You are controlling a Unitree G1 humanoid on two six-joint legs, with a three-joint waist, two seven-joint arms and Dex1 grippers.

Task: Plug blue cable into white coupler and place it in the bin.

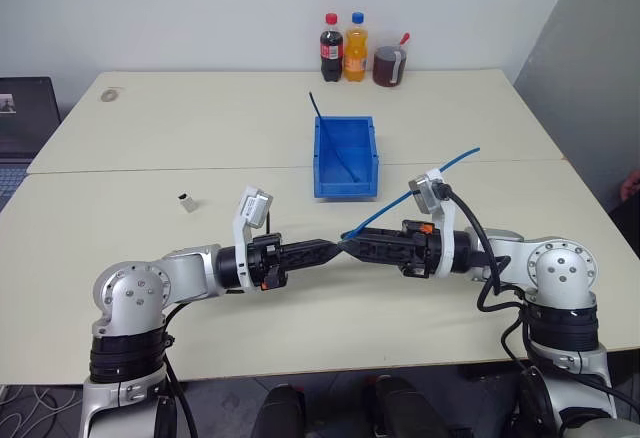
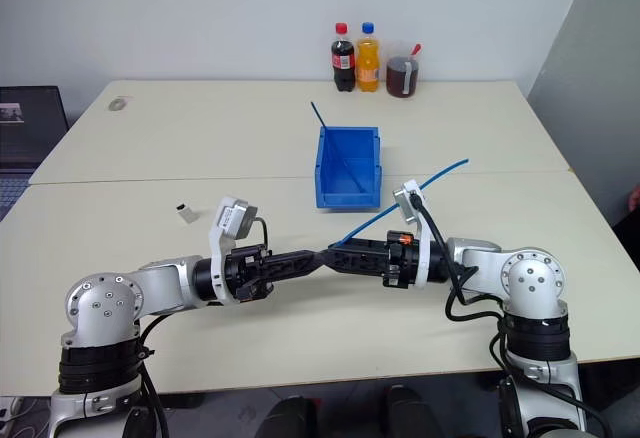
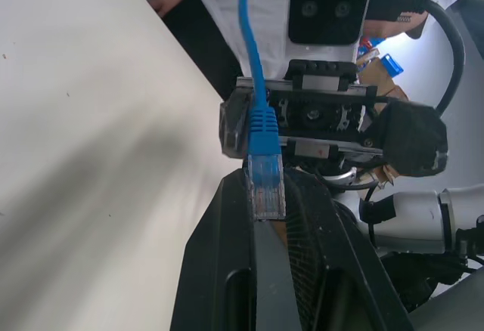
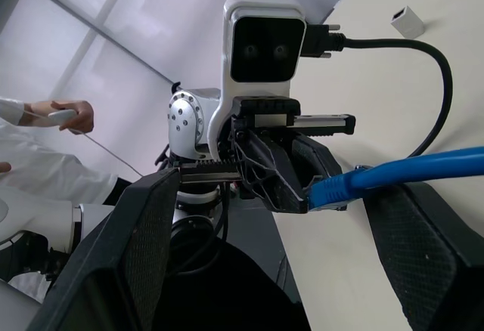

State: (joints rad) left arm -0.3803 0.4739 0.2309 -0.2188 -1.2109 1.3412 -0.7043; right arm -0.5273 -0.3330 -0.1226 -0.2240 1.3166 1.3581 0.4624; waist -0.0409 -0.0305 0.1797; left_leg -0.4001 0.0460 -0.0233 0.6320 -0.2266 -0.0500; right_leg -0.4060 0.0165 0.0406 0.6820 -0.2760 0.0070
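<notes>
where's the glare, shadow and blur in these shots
Left wrist view: the table is washed out pale, a soft grey shadow runs across it, and the blue cable plug is sharp while the person behind is soft. Right wrist view: bright ceiling light strip at the top, the right claw's near fingers dark and blurred. Head views: even light, faint shadows under the arms.

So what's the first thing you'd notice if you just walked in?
The two grippers meeting tip to tip above the table's near half: the left gripper pinches the plug end of the blue cable, and the right gripper stands open around it. Behind them sits the blue bin, and the white coupler lies alone to the left.
</notes>
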